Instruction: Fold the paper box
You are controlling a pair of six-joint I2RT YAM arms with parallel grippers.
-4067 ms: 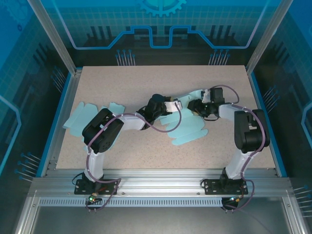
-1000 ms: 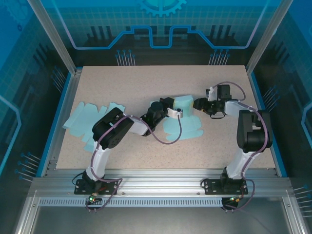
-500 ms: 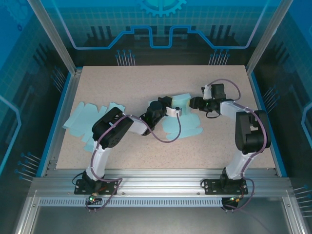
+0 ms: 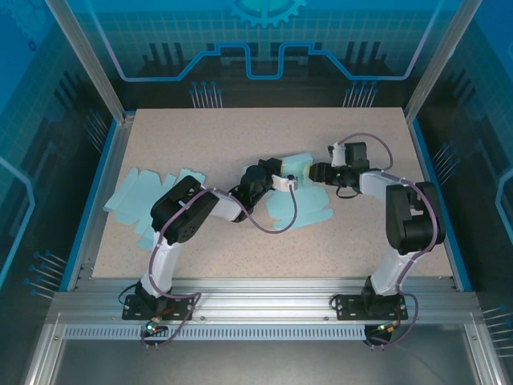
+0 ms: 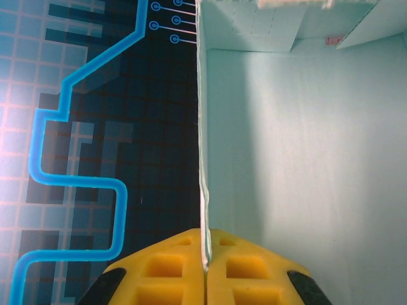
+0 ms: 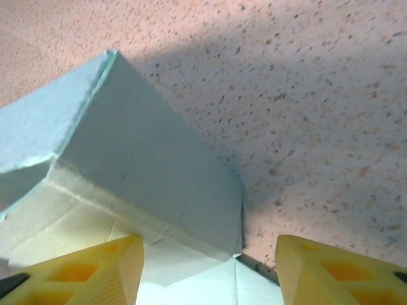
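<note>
The paper box [image 4: 300, 204] is a pale blue cut-out lying mid-table, with one panel [image 4: 298, 164] folded upright. My left gripper [image 4: 287, 181] is shut on that panel's edge; in the left wrist view its yellow fingertips [image 5: 172, 267] pinch the thin paper edge [image 5: 203, 190], and the panel's face [image 5: 305, 159] stretches off to the right. Just right of the raised panel is my right gripper [image 4: 317, 171], open. In the right wrist view its fingers [image 6: 95, 267] straddle a folded corner of the box [image 6: 152, 165] without touching it.
A loose pile of flat blue box blanks [image 4: 148, 196] lies at the table's left side. Speckled tabletop [image 4: 240, 128] spreads behind the arms. Blue side rails [image 4: 437, 184] and the enclosure frame bound the table.
My right gripper has moved left, closer to the raised panel. The left gripper keeps its hold, and the panel has shifted slightly left with it.
</note>
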